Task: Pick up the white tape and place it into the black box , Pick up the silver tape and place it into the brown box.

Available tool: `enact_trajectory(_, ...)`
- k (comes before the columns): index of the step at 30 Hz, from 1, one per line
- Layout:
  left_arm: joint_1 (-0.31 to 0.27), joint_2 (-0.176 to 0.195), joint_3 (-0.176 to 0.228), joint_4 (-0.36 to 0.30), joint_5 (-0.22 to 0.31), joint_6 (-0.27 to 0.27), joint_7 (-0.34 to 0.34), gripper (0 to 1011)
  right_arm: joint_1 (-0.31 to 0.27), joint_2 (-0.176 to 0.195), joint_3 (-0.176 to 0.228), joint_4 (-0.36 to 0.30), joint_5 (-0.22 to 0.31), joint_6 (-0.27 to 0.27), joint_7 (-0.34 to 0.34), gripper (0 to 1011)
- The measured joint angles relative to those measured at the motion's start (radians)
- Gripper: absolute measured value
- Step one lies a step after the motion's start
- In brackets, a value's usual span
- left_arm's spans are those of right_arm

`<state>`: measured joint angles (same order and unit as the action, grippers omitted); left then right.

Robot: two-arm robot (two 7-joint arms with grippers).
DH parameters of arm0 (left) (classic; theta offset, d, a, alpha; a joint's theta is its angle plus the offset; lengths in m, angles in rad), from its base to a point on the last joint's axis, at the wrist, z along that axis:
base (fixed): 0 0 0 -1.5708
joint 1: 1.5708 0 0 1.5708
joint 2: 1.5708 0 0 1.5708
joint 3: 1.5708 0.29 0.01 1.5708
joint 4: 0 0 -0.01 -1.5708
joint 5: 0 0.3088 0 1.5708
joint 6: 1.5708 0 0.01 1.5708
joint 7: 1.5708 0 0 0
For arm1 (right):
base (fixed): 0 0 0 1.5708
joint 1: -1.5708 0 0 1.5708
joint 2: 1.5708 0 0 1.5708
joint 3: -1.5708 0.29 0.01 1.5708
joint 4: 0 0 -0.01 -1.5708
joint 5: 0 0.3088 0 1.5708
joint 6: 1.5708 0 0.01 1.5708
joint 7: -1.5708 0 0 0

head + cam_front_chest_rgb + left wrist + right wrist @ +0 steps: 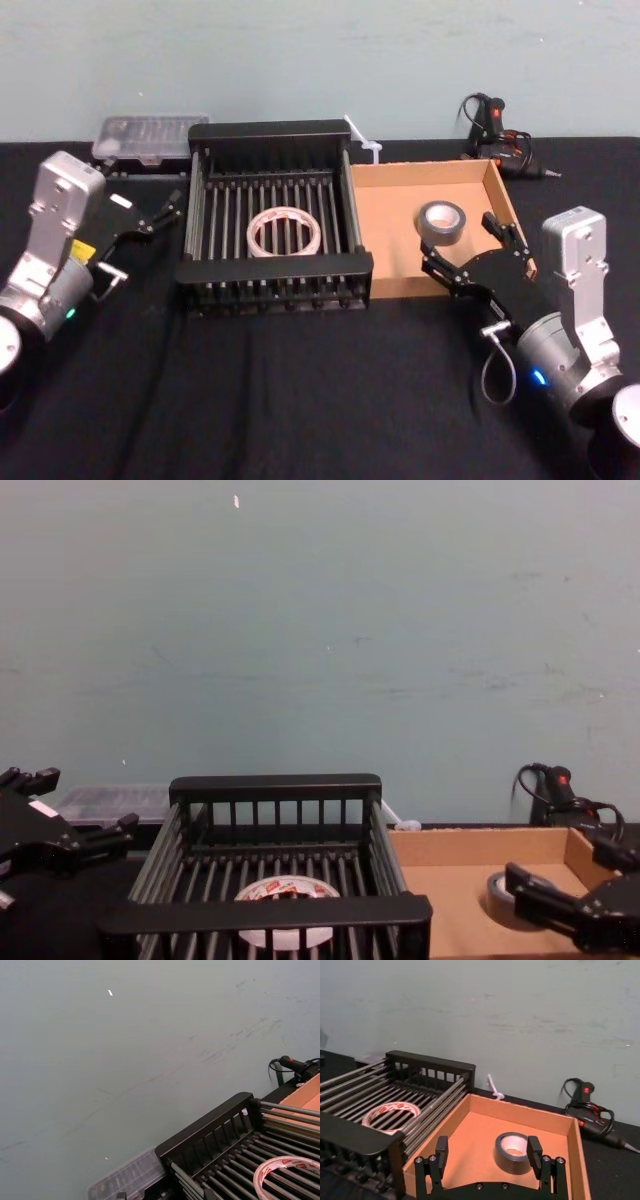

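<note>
Resting in place, white tape in black box, silver tape in brown box, both wide-open grippers, left gripper and right gripper, need only retreat.

I see a table covered in black cloth. Directly on it sit the black box, a slatted crate, and the brown box, a shallow cardboard tray, side by side with their walls touching, the tray on my right. Behind the crate's left corner lies a clear plastic case. At the far right edge, behind the tray, I make out a black hot-glue gun with its cord. A small white piece lies behind the two boxes.
</note>
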<state>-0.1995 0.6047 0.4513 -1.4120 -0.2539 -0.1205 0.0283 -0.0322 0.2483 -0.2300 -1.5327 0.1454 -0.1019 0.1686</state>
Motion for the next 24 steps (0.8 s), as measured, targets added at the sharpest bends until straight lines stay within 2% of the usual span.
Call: enact_trajectory(24, 0.0, 0.0, 0.0, 0.0, 0.0, 0.0, 0.0, 1001, 0.001, 0.001, -0.002, 0.0, -0.002, 0.004, 0.007, 1003)
